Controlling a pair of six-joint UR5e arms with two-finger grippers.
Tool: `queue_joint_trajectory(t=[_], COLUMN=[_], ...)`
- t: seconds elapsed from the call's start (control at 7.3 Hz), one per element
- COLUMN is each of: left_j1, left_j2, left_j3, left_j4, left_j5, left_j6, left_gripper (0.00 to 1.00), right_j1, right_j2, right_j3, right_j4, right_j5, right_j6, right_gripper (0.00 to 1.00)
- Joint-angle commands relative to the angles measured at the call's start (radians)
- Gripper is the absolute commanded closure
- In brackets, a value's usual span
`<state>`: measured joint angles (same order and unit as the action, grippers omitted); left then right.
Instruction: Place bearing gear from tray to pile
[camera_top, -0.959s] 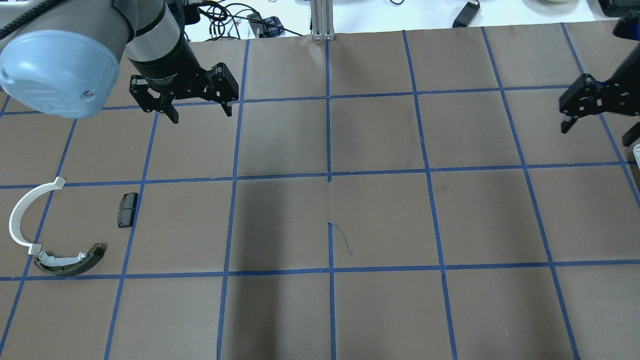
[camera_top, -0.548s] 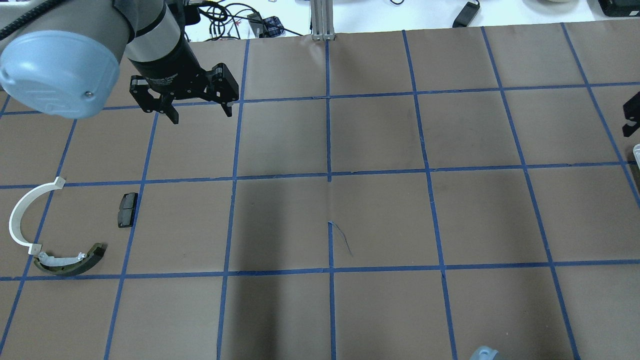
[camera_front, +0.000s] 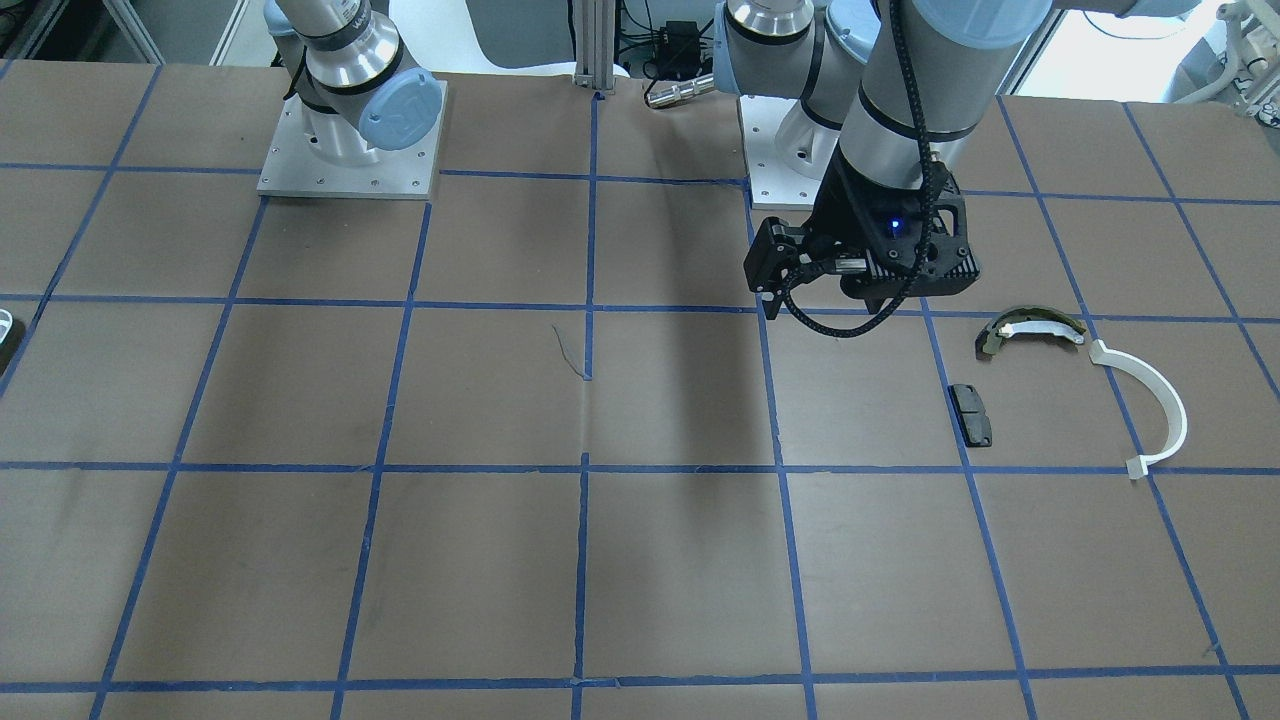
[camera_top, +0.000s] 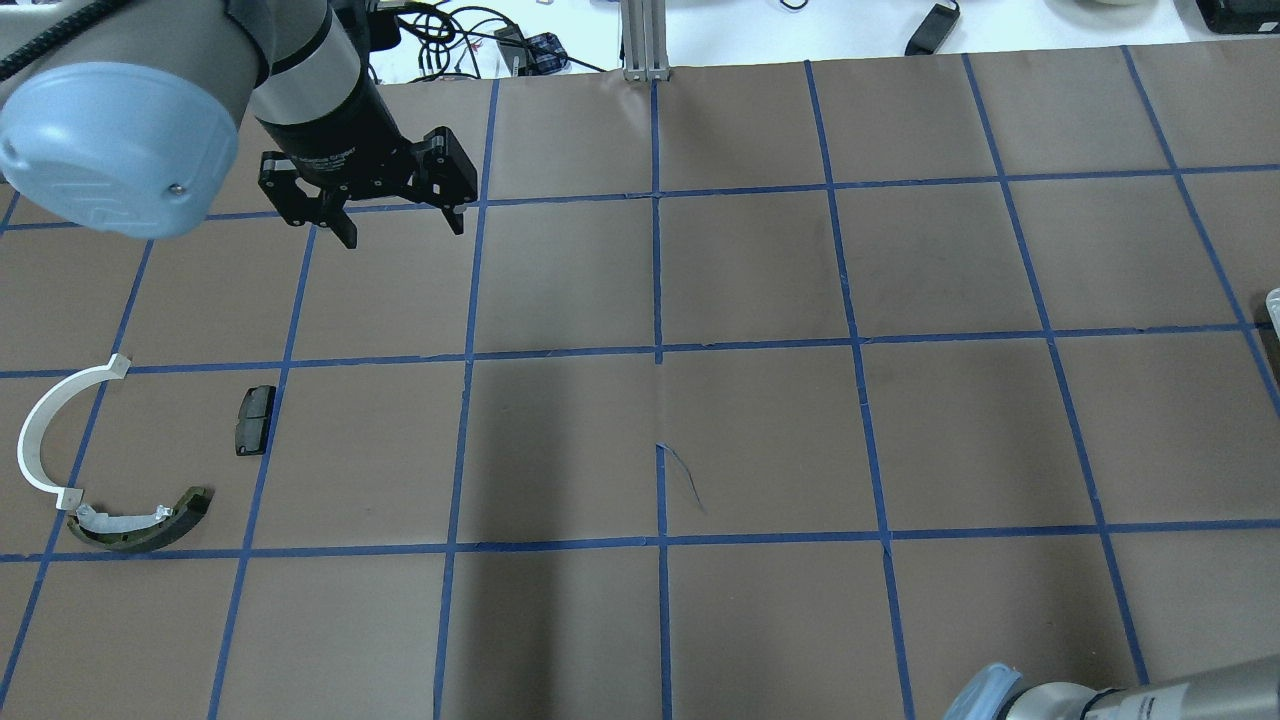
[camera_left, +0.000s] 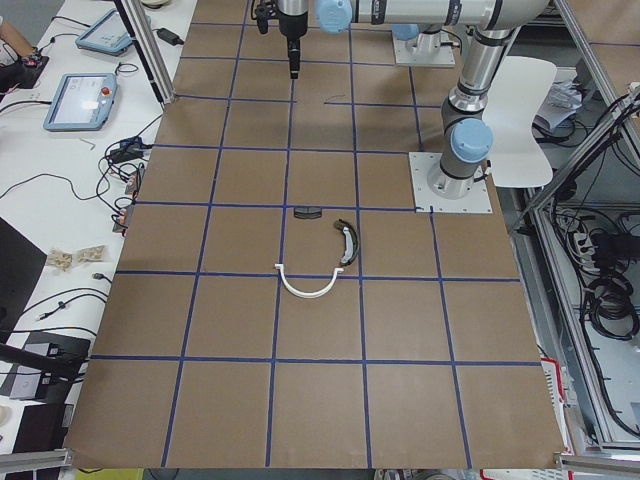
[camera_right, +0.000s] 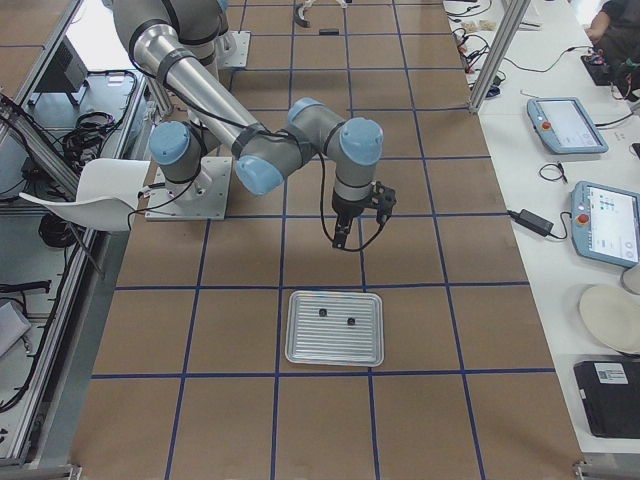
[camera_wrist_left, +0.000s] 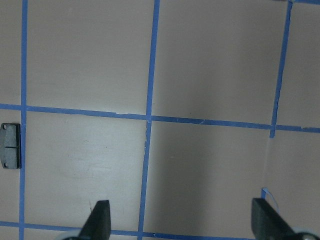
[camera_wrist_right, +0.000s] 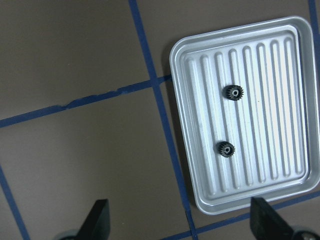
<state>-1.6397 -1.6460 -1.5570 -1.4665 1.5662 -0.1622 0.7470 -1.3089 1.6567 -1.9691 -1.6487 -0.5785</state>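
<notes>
Two small black bearing gears (camera_wrist_right: 232, 92) (camera_wrist_right: 226, 148) lie in a ribbed silver tray (camera_wrist_right: 285, 170). The tray (camera_right: 305, 345) with both gears also shows in the exterior right view. My right gripper (camera_wrist_right: 180, 222) is open and empty. It hangs above the bare table beside the tray (camera_right: 345, 228). The pile lies at the table's left: an olive-and-white brake shoe (camera_top: 140, 527), a white semicircular strip (camera_top: 40, 425) and a black pad (camera_top: 255, 420). My left gripper (camera_top: 402, 228) is open and empty, raised away from the pile; its wrist view shows the pad (camera_wrist_left: 10, 145).
The table is brown paper with a blue tape grid. The right arm's elbow (camera_top: 1090, 695) juts in at the overhead view's bottom right. The arm bases (camera_front: 345, 150) stand at the robot's side. An aluminium post (camera_top: 645, 40) and cables lie at the far edge.
My right gripper has moved right, out of the overhead view, and the right arm's elbow has come in at the bottom right. The left arm and the pile have not moved.
</notes>
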Motion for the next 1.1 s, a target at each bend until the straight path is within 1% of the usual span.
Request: queue_joint_trajectory(t=[0.0,0.14,0.27,0.55,0.82,0.96], left_j1=[0.0,0.0,0.0,0.0,0.0,0.0], left_j2=[0.0,-0.002,-0.002,-0.002,-0.005,-0.003], left_j3=[0.002,0.002,0.002,0.002,0.003,0.003], left_j4=[0.0,0.0,0.0,0.0,0.0,0.0], left_j5=[-0.002,-0.002,0.0,-0.002,-0.002,-0.002], left_j6=[0.001,0.0,0.0,0.0,0.001,0.0], left_gripper=[0.0,0.0,0.0,0.0,0.0,0.0], right_j1=[-0.038,-0.07,-0.08,-0.081,-0.081,-0.081], right_j2=[0.098,0.149,0.211,0.293,0.351,0.368], right_j3=[-0.021,-0.055,-0.089,-0.149,-0.169,-0.172], right_j4=[-0.118,-0.117,-0.119,-0.12,-0.12,-0.12], right_j5=[0.0,0.006,0.009,0.009,0.01,0.01], right_j6=[-0.061,-0.064,-0.078,-0.09,-0.08,-0.073], right_gripper=[0.0,0.0,0.0,0.0,0.0,0.03])
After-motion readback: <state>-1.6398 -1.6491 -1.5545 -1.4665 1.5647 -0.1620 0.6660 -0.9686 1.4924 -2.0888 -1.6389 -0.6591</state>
